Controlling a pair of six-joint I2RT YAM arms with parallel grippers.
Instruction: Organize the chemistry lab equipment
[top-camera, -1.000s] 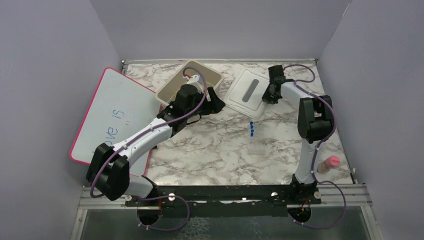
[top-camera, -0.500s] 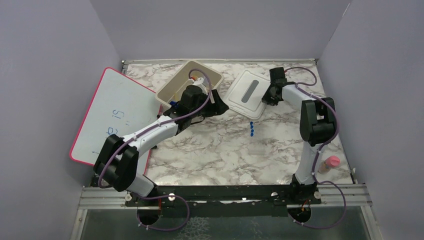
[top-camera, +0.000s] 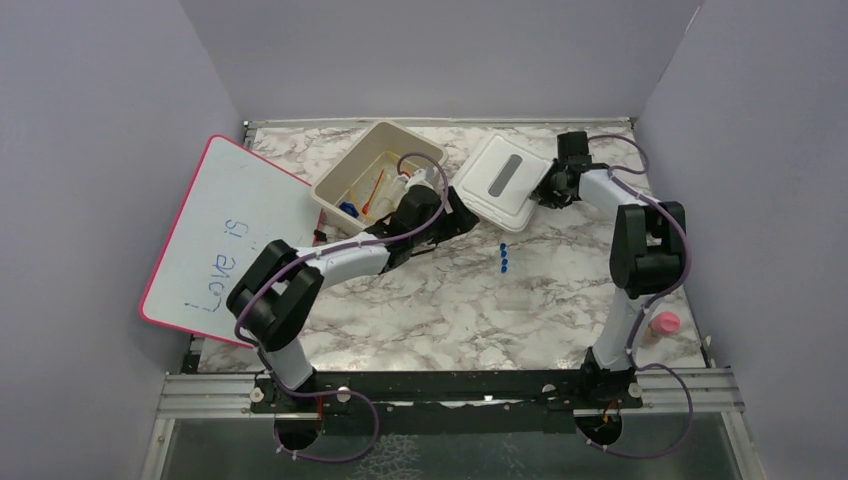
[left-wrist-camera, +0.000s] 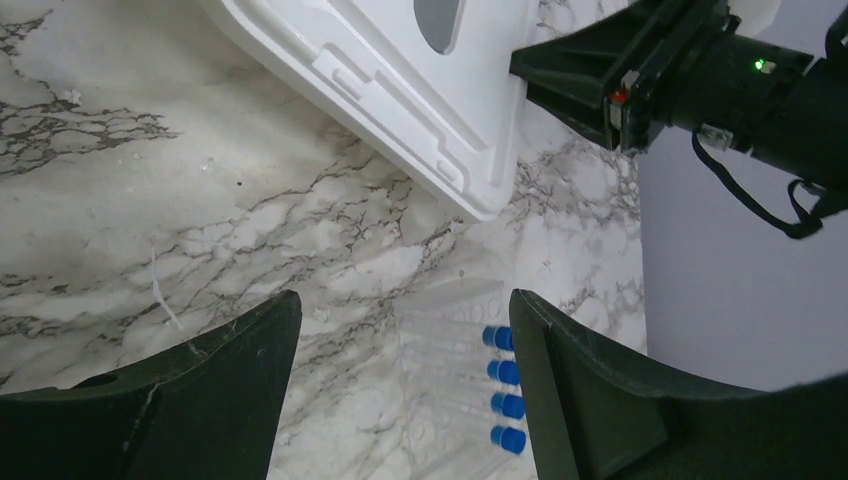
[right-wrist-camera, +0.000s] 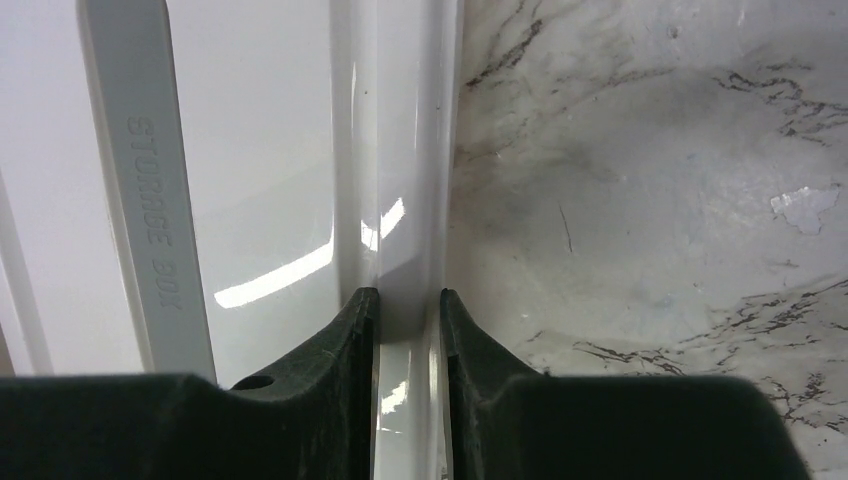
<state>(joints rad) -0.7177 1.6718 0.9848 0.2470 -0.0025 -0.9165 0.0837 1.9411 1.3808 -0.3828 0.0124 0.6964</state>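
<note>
The beige tub (top-camera: 341, 175) holds small lab items: an amber tube and red-tipped dropper (top-camera: 376, 186) and a blue piece (top-camera: 347, 210). Several clear tubes (left-wrist-camera: 448, 358) with tiny blue caps (left-wrist-camera: 503, 388) lie on the marble; the caps also show in the top view (top-camera: 504, 258). My left gripper (top-camera: 468, 214) is open and empty, low over the table between tub and lid, its jaws (left-wrist-camera: 405, 305) framing the tubes. My right gripper (top-camera: 552, 191) is shut on the rim (right-wrist-camera: 408, 200) of the white lid (top-camera: 498, 180), which sits tilted.
The pink-rimmed whiteboard (top-camera: 235, 235) leans at the left. A pink-capped bottle (top-camera: 660, 326) stands near the right arm's base. The lid (left-wrist-camera: 400, 70) and the right gripper (left-wrist-camera: 565, 75) lie just beyond the left gripper. Grey walls enclose the table.
My left arm has swung right from over the tub to the table beside the lid, uncovering the tub's contents. My right gripper has risen a little, and the lid has tilted up with it.
</note>
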